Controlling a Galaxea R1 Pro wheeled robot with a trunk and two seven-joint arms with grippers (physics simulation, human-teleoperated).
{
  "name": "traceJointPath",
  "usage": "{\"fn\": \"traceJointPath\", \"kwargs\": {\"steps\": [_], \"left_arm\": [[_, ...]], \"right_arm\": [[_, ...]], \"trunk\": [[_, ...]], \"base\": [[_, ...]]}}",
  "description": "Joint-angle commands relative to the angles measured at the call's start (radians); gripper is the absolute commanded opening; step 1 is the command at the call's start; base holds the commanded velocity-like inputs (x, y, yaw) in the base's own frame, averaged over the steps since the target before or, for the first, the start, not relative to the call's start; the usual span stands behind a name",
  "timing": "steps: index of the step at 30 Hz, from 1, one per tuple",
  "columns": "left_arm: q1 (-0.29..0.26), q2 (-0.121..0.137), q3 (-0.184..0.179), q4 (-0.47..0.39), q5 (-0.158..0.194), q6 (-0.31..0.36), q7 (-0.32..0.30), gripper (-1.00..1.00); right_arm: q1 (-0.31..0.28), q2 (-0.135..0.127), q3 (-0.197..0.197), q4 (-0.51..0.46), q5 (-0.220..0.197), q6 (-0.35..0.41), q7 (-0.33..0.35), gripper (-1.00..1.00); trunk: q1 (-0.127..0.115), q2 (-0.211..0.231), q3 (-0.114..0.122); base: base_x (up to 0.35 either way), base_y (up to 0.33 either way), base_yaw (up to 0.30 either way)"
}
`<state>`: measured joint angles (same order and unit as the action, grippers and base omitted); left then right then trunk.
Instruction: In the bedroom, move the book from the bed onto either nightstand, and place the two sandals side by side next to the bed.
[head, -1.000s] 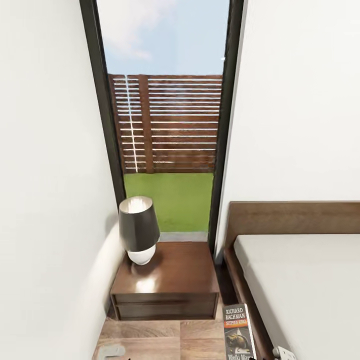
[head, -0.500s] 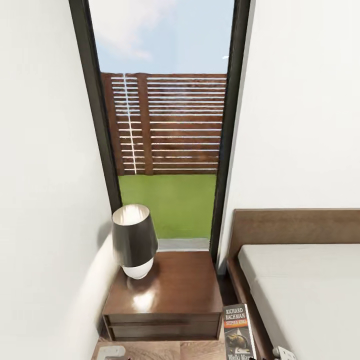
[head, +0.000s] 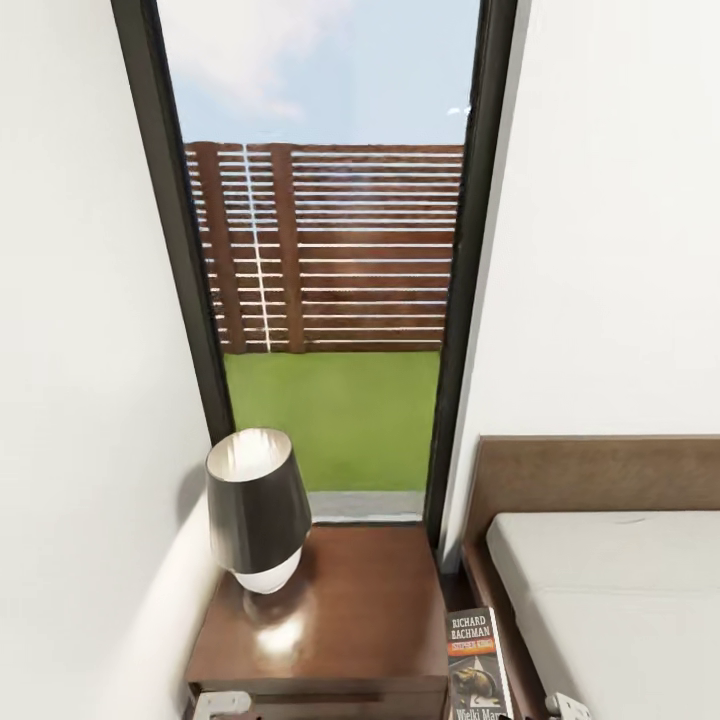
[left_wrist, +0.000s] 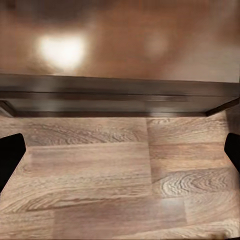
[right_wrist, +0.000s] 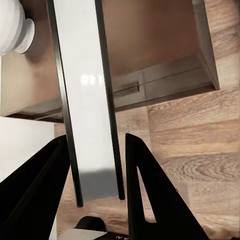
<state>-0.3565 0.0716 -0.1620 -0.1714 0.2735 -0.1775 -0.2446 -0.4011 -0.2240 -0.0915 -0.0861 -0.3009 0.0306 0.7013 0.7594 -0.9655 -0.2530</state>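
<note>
The book (head: 475, 664), pale grey with an orange "STEPHEN KING" band, stands upright at the bottom edge of the head view, between the nightstand (head: 340, 620) and the bed (head: 620, 600). In the right wrist view the book (right_wrist: 87, 100) shows edge-on between two black fingers (right_wrist: 45, 175), with my right gripper (right_wrist: 97, 145) shut on it above the floor in front of the nightstand (right_wrist: 150, 45). My left gripper (left_wrist: 120, 150) is open, its fingers (left_wrist: 10, 155) far apart, facing the nightstand's drawer front (left_wrist: 115, 97) low over the floor. The sandals are out of view.
A lamp (head: 257, 510) with a dark shade and white base stands on the nightstand's left half. A white wall (head: 80, 400) runs close along the left. A tall dark-framed window (head: 330, 300) is behind. Wood-plank floor (left_wrist: 120, 185) lies before the nightstand.
The whole head view has shifted: the nightstand, lamp and bed sit lower and larger in the picture, so the camera has come closer. The book keeps its place in the view.
</note>
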Motion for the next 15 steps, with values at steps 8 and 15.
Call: {"fn": "traceJointPath", "kwargs": {"steps": [8, 15], "left_arm": [[-0.001, 0.001, -0.008, 0.001, 0.01, -0.003, -0.002, 1.0], [-0.001, 0.001, -0.008, 0.001, 0.01, -0.003, -0.002, 1.0]], "right_arm": [[-0.001, 0.0, -0.011, 0.0, 0.0, 0.003, 0.004, -1.0], [-0.001, 0.0, -0.011, 0.0, 0.0, 0.003, 0.004, -1.0]], "trunk": [[0.001, -0.001, -0.001], [0.001, -0.001, -0.001]], "base": [[0.313, 0.0, 0.0], [0.3, 0.0, 0.0]]}}
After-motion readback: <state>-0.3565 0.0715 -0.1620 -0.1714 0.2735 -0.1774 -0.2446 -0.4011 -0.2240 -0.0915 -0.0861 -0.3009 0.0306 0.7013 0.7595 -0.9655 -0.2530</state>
